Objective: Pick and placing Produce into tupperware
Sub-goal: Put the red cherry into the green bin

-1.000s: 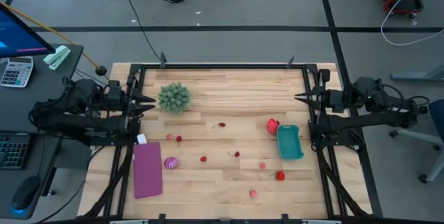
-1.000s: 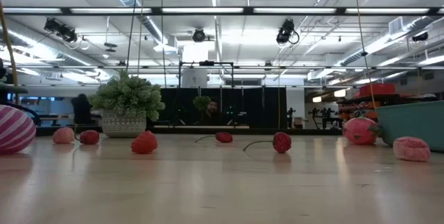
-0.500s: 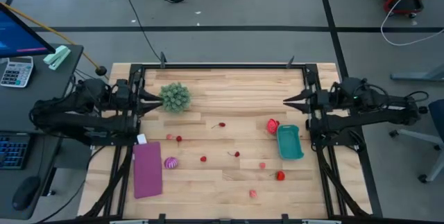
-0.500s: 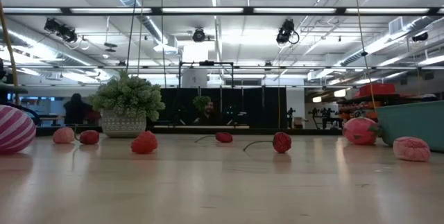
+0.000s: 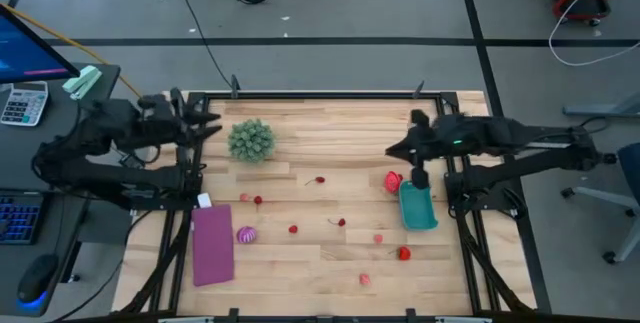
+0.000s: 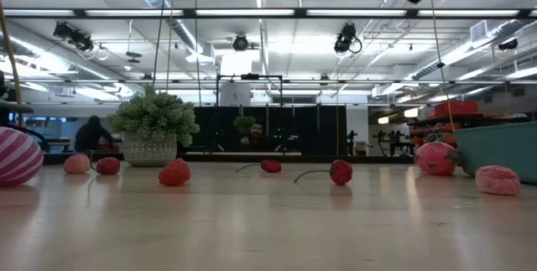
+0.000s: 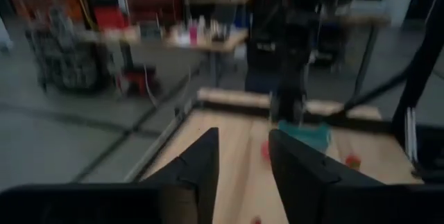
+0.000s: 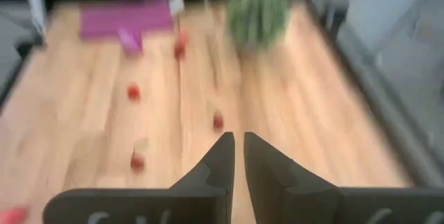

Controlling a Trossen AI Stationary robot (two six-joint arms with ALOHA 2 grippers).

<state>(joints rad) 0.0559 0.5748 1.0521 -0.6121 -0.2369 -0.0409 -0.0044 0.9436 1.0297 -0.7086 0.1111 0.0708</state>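
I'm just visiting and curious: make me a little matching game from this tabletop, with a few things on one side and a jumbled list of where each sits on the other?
Things:
1. green spiky plant ball
2. purple mat
3. teal tub
4. striped magenta ball

Places (overhead view):
A. right side of the table, just below the right gripper
B. far left part of the table, near the left gripper
C. touching the purple mat's right edge
D. near left part of the table, lying flat

Pairs: 1-B, 2-D, 3-A, 4-C
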